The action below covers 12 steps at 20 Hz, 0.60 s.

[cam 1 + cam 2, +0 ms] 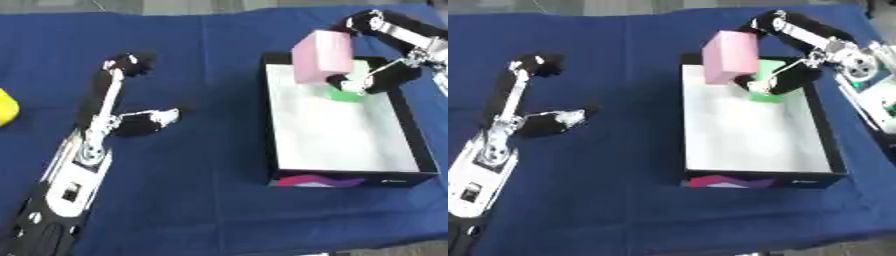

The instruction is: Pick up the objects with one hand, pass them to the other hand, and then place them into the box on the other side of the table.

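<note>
Lower pink block, clamped in right hand, onto box floor beside apparently green item; left hand spread, idle.

No words, numbers or brand names can be read anywhere in either view. The black box has a pink and purple printed patch on its near outer wall, with a small pale mark beside it that may be lettering but is too blurred to make out. The plate on the left forearm carries small dark spots that cannot be read as signs either.
</note>
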{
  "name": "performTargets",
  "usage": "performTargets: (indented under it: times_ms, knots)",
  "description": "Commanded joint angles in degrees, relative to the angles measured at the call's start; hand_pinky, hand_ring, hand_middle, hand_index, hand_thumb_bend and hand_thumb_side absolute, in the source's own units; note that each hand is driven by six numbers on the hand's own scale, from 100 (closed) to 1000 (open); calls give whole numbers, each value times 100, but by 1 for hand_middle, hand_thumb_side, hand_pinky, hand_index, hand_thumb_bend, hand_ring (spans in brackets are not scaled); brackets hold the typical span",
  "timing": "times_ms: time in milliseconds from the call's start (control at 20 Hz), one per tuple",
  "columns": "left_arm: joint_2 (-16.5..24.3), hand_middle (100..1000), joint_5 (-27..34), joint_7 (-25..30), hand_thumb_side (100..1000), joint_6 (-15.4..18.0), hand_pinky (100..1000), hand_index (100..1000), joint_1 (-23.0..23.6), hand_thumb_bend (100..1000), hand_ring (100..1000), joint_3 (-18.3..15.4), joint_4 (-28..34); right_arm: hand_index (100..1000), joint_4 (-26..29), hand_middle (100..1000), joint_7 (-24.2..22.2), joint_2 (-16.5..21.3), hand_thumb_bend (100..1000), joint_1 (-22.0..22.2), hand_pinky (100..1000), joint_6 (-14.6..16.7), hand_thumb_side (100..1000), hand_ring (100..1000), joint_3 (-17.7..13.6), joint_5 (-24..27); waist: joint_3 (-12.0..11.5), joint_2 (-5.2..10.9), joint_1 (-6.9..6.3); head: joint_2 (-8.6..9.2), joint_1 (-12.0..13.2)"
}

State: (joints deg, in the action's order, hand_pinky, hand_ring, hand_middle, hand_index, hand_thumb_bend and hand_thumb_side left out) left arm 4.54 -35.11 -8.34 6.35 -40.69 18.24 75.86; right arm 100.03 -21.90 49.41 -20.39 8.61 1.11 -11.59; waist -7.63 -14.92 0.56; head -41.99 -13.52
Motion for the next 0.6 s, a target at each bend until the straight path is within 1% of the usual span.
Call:
performTargets:
  times_ms: [50, 100, 250, 450, 600]
  knots:
    - [78, 614, -24, 4, 482, 46, 726, 792, -51, 768, 663, 23, 40, 666, -170, 525, -6, 309, 226, -36, 829, 172, 100, 792, -87, -344, 13, 243, -46, 54, -8]
    - [74, 614, -26, 7, 483, 53, 726, 793, -50, 767, 663, 28, 37, 665, -254, 534, -39, 318, 229, -41, 829, 231, 100, 793, -74, -458, 12, 242, -46, 55, -11]
    - [70, 614, -19, 2, 481, 69, 726, 794, -54, 766, 663, 34, 49, 615, -514, 551, -129, 329, 245, -76, 830, 371, 100, 794, -51, -736, 4, 244, -44, 58, -19]
    - [65, 614, -1, 3, 481, 82, 726, 794, -54, 765, 662, 42, 56, 596, -780, 565, -259, 339, 252, -126, 832, 543, 100, 800, -15, -999, -4, 250, -30, 59, -20]
    - [57, 613, 5, 1, 480, 90, 725, 793, -54, 764, 662, 46, 62, 637, -938, 600, -386, 333, 276, -136, 836, 652, 126, 811, 13, -1173, -19, 253, -20, 57, -18]
